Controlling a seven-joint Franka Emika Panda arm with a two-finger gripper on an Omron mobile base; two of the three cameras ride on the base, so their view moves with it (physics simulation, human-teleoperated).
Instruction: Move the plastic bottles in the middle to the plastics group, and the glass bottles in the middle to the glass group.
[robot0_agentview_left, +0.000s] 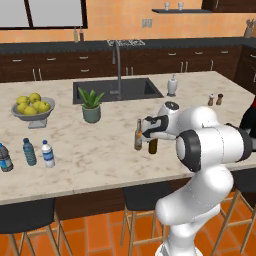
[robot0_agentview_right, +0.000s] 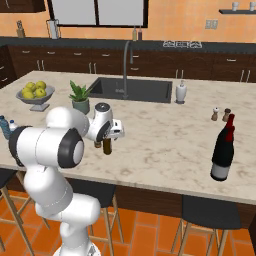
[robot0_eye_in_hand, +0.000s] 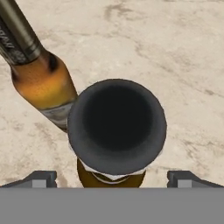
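End effector sits directly over the dark glass bottle in the middle of the marble surface, looking straight down on its cap. Fingers are spread as wide as they go, one on each side of the bottle, touching nothing and holding nothing.

Amber glass bottle stands just beside the dark one, close enough to get knocked.

Judged step: descend and grasp the dark bottle by the neck. To do it well:
- keep the cap centred between the fingers on the way down
- orient the fingers so neither one comes down on the amber bottle's side
- close below the cap, on the neck, then lift straight up before any sideways travel

Destination is the glass group, the large black bottle with a red band at the far right of the surface, well apart from here. The small plastic bottle with white cap stands at the left next to the plastics group; whether it counts as placed cannot be told.
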